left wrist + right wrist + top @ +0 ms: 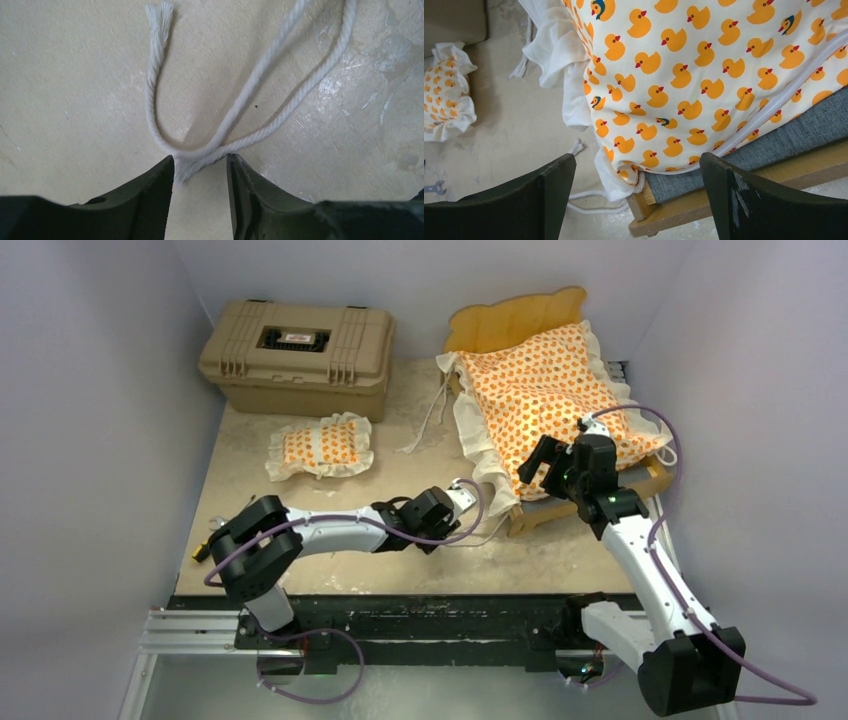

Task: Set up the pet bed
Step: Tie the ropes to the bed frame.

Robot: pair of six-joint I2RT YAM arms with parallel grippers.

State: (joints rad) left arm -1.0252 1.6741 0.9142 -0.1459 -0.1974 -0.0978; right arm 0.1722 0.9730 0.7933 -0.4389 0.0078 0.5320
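Pale walls box in a beige table [395,440]; the bed frame [515,320] stands far right, its mattress [545,390] skewed across it, and the pillow [320,445] lies apart at left. Soft and light, the mattress should shift best if pulled by a ruffled corner. The left end effector [200,162] sits narrowly parted astride a cord [280,60], not pinching it; the right end effector [636,160] gapes wide over the mattress's near corner. The label on the case [300,360] is unreadable.

The box [297,358] sits at the back left of the tabletop [300,550], with the pillow [320,447] just in front of it. The bed frame [520,320] stands at the back right. The cushion [545,390] lies on it and hangs over its left side. A string [197,152] lies on the tabletop, left of the bed's front.
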